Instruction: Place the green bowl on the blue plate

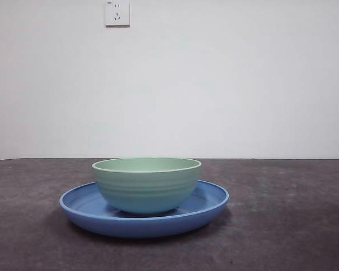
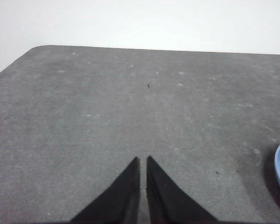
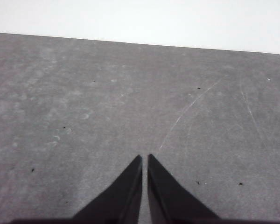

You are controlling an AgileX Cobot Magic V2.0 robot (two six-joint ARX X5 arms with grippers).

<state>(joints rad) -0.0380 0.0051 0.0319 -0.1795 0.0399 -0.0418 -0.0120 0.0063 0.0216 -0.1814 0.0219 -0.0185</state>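
The green bowl (image 1: 146, 185) is hiding the middle of the blue plate (image 1: 79, 202) in the front view, so the plate's centre and the bowl's foot are not showing. In the left wrist view, the picture's edge is cutting off the plate (only 1 curved blue sliver is showing). The wall socket (image 1: 117, 13) is getting clipped at the front view's top edge, its markings too small to read. Neither arm is appearing in the front view.

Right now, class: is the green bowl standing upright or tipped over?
Upright. In the front view the green bowl sits on the blue plate, its rim level and its opening facing up.
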